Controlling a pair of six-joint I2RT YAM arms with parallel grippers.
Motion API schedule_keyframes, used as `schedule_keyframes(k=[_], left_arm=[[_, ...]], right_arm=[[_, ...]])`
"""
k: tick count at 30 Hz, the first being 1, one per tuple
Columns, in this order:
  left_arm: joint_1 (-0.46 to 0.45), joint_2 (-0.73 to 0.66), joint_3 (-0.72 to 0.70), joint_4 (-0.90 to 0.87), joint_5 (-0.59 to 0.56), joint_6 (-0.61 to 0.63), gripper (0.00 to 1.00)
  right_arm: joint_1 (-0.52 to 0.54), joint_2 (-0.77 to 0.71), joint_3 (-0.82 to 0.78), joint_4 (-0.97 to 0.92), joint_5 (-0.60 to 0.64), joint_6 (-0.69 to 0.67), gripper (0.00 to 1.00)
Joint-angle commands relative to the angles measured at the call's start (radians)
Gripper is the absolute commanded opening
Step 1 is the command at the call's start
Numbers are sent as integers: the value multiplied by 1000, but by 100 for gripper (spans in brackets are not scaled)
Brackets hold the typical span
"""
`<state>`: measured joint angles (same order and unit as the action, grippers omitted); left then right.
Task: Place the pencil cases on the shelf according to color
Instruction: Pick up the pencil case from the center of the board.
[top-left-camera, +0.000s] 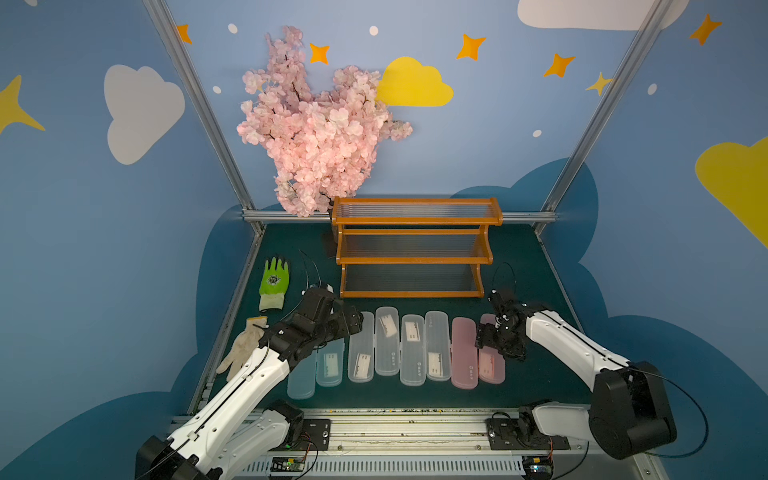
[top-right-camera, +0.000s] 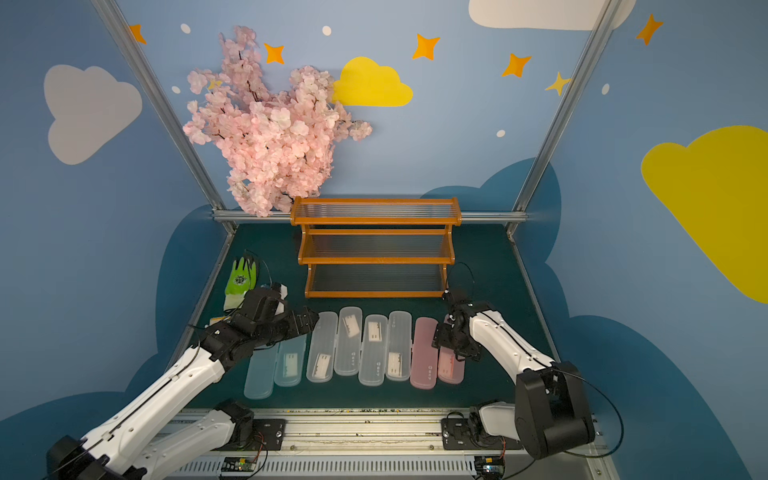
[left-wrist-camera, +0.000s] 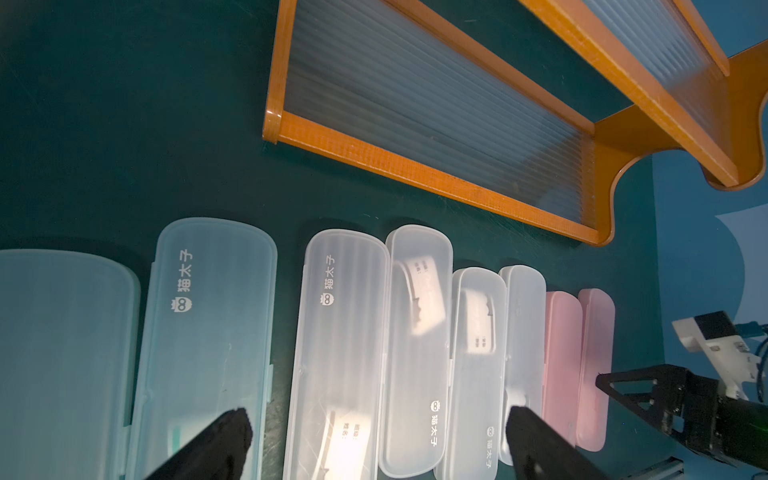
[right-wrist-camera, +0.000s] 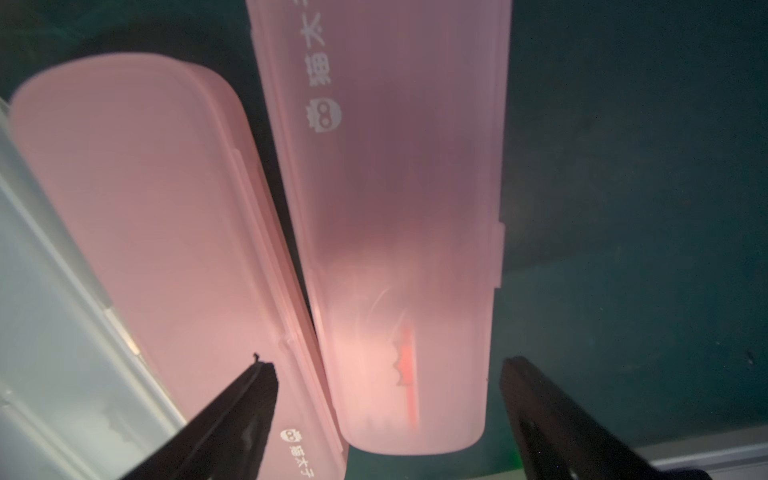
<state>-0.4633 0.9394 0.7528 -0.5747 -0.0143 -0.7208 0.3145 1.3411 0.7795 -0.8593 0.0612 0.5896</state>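
1. In both top views, eight pencil cases (top-left-camera: 411, 353) lie side by side on the green bench (top-left-camera: 532, 382), just in front of the stepped shelf (top-left-camera: 411, 260): blue at the robot's left, clear in the middle, pink at its right.
2. Left wrist view: the left pincer (left-wrist-camera: 376, 411), jaws apart, hangs above the clear cases (left-wrist-camera: 336, 332).
3. Right wrist view: the right pincer (right-wrist-camera: 388, 363), jaws apart, straddles the outermost pink case (right-wrist-camera: 399, 249).
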Motion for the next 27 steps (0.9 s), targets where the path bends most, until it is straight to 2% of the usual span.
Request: schedule_keyframes(k=[1,11,16,23,24,25,27], left_arm=[[-4,-8,-9,-13,30,18,100],[-2,-22,1,-25,49,20,100],[-3,-12,0,-15,52,12,100],[-3,-3,-1,-1,67,0,100],[-3,-4,-3,-2,67,-1,100],[-4,-7,-3,-1,67,0,100],[-4,-9,-3,-2,68,3,100]], right_arm=[[4,46,-6,-2,0,28,90],[-56,92,2,-21,59,23,91],[-71,116,9,-13,25,-14,91],[-37,119,-4,-12,-18,7,90],[-33,114,-6,-19,-12,10,89],[-30,109,-9,-26,-5,15,84],[-27,97,-22,-24,-18,23,83]])
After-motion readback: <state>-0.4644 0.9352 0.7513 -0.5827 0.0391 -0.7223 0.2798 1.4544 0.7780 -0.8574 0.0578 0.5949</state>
